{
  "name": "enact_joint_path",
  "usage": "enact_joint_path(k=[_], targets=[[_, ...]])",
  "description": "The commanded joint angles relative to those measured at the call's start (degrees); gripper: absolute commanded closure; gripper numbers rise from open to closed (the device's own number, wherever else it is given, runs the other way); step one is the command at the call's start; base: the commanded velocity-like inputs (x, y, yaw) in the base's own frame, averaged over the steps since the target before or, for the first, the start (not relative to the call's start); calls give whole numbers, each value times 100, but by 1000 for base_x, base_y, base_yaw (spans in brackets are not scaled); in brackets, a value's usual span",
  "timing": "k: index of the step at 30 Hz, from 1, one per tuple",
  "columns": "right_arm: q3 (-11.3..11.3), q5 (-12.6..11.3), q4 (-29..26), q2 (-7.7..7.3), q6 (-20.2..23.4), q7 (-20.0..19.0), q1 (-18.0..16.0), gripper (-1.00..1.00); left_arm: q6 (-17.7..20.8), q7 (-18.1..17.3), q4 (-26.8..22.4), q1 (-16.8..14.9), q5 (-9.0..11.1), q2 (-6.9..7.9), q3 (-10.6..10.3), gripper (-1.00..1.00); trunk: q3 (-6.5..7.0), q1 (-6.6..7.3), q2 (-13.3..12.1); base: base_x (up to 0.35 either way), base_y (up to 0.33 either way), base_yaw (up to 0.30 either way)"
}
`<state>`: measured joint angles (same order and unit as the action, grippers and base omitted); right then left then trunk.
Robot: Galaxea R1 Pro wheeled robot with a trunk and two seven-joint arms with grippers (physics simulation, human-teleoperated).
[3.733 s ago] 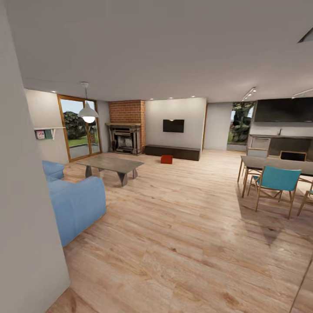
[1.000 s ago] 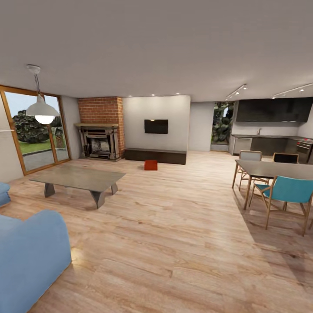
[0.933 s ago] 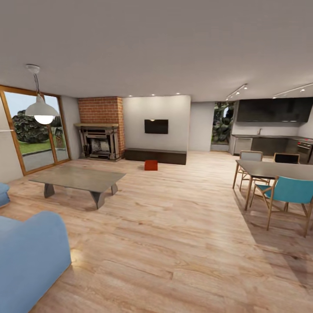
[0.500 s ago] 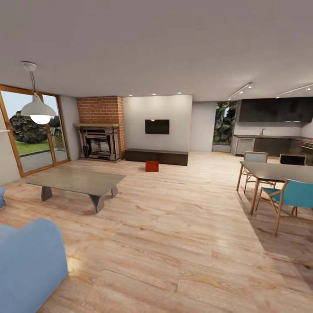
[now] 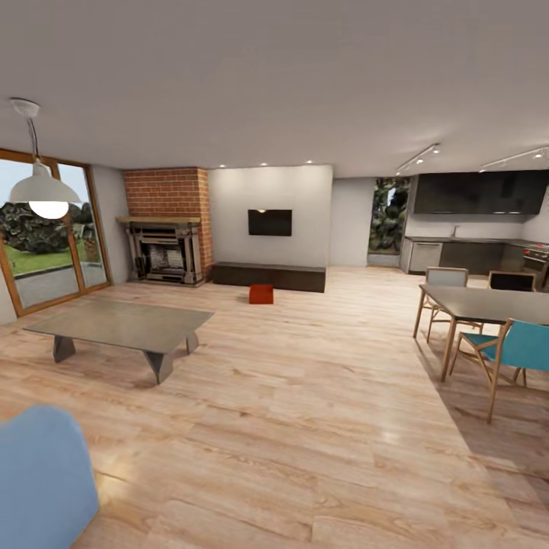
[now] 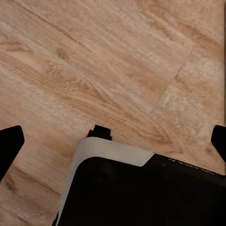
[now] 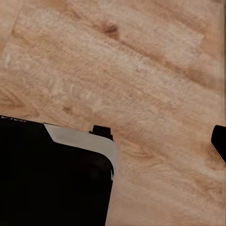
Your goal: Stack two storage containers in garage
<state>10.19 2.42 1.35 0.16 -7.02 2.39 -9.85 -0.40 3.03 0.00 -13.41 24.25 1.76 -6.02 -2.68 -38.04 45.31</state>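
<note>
Bright, sharp render; soft shadows under dining table (image 5: 488, 301).

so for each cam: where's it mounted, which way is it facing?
Head: on the robot's head, facing forward across the living room at an orange-red box by the dark bench.
Left wrist: on the left arm, facing down at the plank floor, dark robot body below.
Right wrist: same, facing the floor over dark body.
Shared: the wood floor.
</note>
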Motion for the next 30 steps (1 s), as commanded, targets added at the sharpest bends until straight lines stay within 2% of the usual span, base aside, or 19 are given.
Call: enact_joint_path(k=[1,30], targets=[[27,26,14,2,-24,25,-8,-100,-1,14,0,-4,45,0,-49,-100,-10,-5,7,324,0,-19],[27,30,14,-7,-6,32,-8,-100,42,14,0,-4,45,8,-48,-100,-10,-5,7,324,0,-1]])
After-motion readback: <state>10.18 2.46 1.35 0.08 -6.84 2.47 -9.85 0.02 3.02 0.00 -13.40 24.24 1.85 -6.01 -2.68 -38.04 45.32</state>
